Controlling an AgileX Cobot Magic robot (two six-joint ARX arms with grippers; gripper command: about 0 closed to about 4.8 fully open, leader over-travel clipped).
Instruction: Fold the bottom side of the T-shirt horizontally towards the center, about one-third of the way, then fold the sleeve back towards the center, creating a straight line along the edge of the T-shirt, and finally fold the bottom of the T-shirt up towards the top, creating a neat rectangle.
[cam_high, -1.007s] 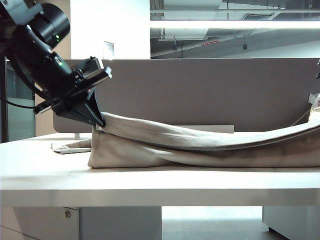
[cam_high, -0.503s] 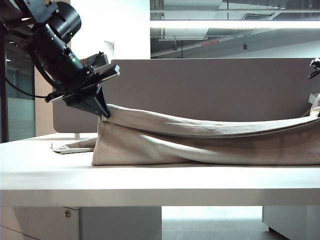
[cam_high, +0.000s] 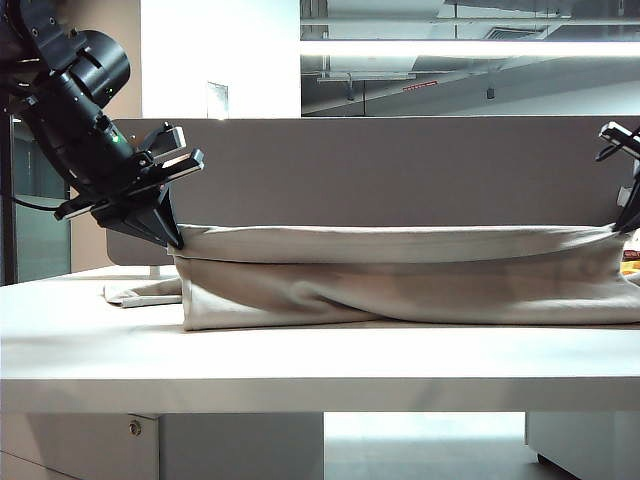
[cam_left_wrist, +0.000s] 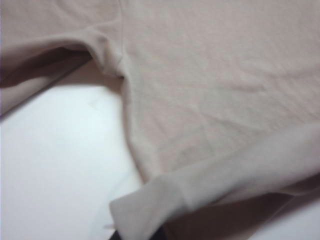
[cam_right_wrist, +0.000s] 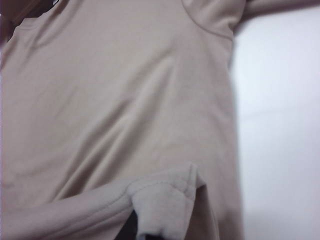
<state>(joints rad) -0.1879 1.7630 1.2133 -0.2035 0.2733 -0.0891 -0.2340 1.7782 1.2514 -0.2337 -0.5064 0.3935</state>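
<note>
The beige T-shirt (cam_high: 400, 290) lies across the white table (cam_high: 300, 360). The bottom of the T-shirt (cam_high: 400, 243) is lifted off the table and stretched taut and level between both grippers. My left gripper (cam_high: 176, 240) is shut on its left corner, which shows as a folded hem corner (cam_left_wrist: 150, 210) over the shirt body (cam_left_wrist: 210, 75). My right gripper (cam_high: 622, 225) at the far right edge is shut on the other hem corner (cam_right_wrist: 165, 205). Only dark finger tips show under the cloth in both wrist views. A sleeve (cam_high: 140, 292) lies flat past the left gripper.
A grey partition (cam_high: 400, 170) stands close behind the table. Bare white table (cam_left_wrist: 55, 165) shows beside the shirt on the left arm's side and also (cam_right_wrist: 280, 125) on the right arm's side. The table's front edge runs along the near side.
The lifted hem was sagging and sloped; now it is pulled straight and level. The left gripper has moved left, and the right gripper has come into view at the right edge.
</note>
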